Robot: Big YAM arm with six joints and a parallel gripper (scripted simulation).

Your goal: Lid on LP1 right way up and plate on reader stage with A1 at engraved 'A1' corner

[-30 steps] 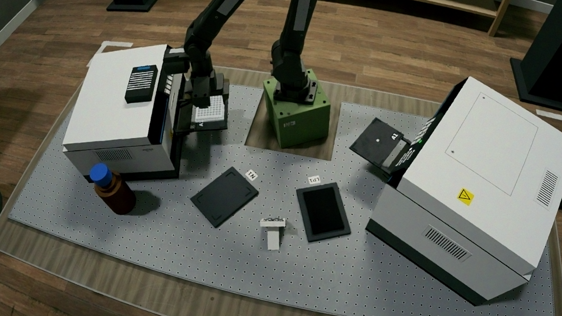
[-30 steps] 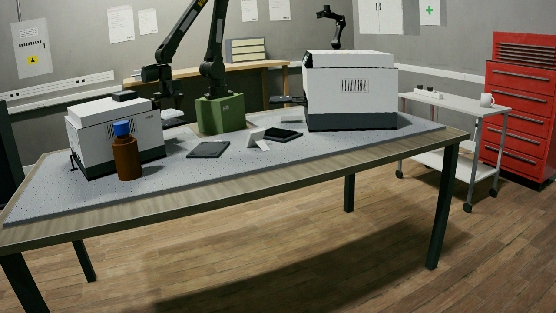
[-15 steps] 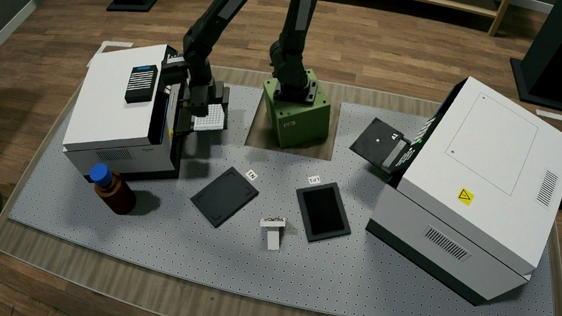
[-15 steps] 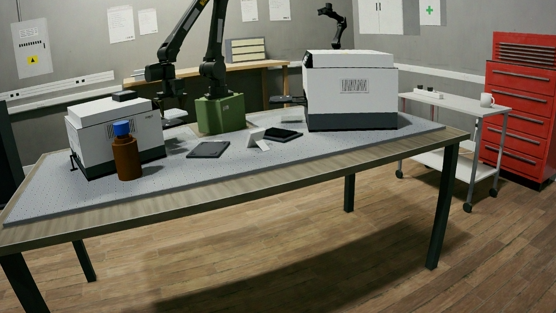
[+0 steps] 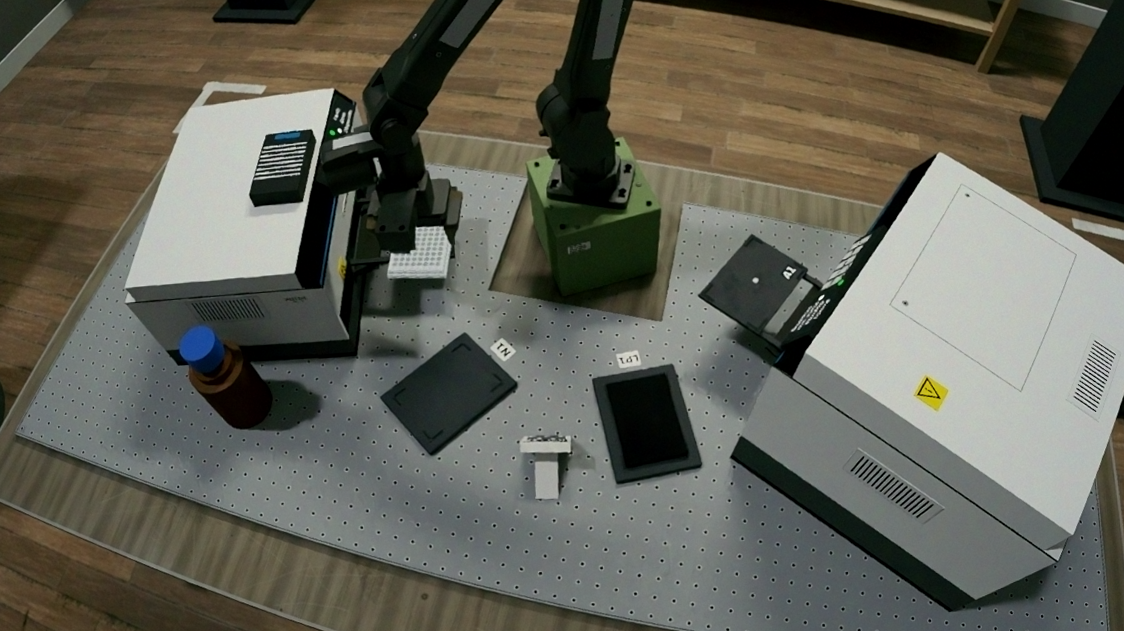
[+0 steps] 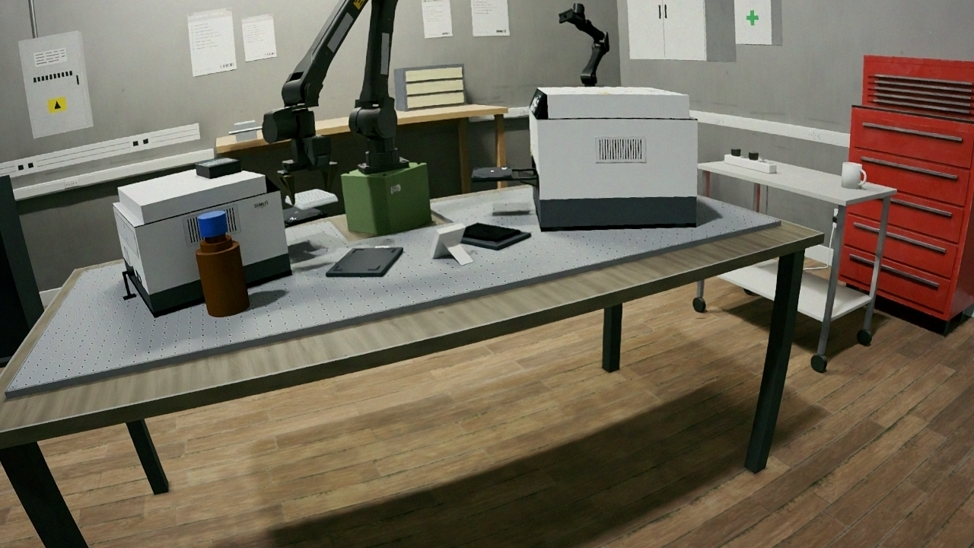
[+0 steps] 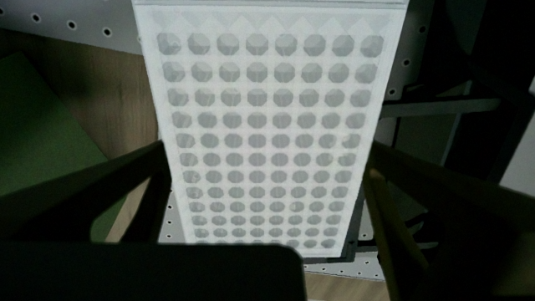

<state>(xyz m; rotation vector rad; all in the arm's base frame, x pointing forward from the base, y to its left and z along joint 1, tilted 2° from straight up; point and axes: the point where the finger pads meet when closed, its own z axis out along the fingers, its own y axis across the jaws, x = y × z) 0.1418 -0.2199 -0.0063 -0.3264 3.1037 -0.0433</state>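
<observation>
My gripper is shut on the white 96-well plate, with a finger along each long side. The plate is level and raised above the dispenser's dark stage, partly out over its near edge. Whether a clear lid lies on the plate I cannot tell. LP1 has a glossy black rectangle inside its rim; a clear lid there cannot be made out. The reader's stage is bare, its A1 mark beside the reader.
The dispenser stands close beside my gripper. The capped bottle stands upright at its near side. N1 is bare. A small white stand stands near LP1. The green arm base is beside the plate.
</observation>
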